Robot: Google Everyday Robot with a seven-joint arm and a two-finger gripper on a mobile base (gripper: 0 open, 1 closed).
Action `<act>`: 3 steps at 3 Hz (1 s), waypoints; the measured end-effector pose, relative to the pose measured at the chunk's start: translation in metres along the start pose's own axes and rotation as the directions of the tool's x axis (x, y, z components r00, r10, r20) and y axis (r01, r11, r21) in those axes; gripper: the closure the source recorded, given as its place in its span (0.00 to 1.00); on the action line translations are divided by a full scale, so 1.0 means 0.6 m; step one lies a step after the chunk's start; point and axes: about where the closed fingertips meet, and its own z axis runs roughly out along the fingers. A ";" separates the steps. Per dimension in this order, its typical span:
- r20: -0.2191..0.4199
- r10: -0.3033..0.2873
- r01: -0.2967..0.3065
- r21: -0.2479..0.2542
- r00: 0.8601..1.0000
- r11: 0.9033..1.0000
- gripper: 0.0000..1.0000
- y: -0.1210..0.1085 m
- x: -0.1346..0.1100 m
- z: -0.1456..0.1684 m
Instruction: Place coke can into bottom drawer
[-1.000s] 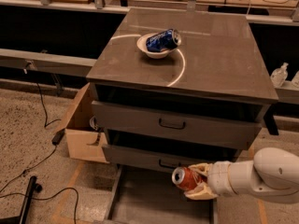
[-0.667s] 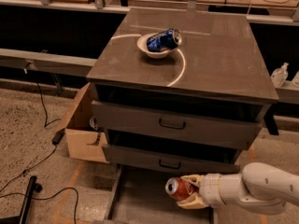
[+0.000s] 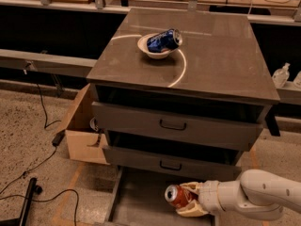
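The arm (image 3: 265, 197) has smooth, rounded off-white segments and a ringed wrist collar. The end effector (image 3: 182, 198), at lower right, has cream-tan fingers (image 3: 192, 211).

The gripper (image 3: 183, 199) clasps the coke can (image 3: 173, 195), tilted, silver top facing left, over the open bottom drawer (image 3: 140, 202), near right; a blue can (image 3: 162, 40) lies in a bowl (image 3: 151, 53) atop the cabinet (image 3: 225, 60).

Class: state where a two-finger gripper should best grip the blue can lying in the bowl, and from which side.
Grip the blue can across its round body, from above: it lies on its side in the white bowl, whose rim likely blocks low approaches. The gripper holds the coke can over the bottom drawer.
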 end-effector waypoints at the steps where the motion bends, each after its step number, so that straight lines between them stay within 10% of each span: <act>1: -0.010 0.023 -0.022 0.034 1.000 0.999 1.00 -0.003 0.039 0.028; 3: 0.028 0.092 -0.095 0.137 0.995 0.986 1.00 -0.027 0.171 0.133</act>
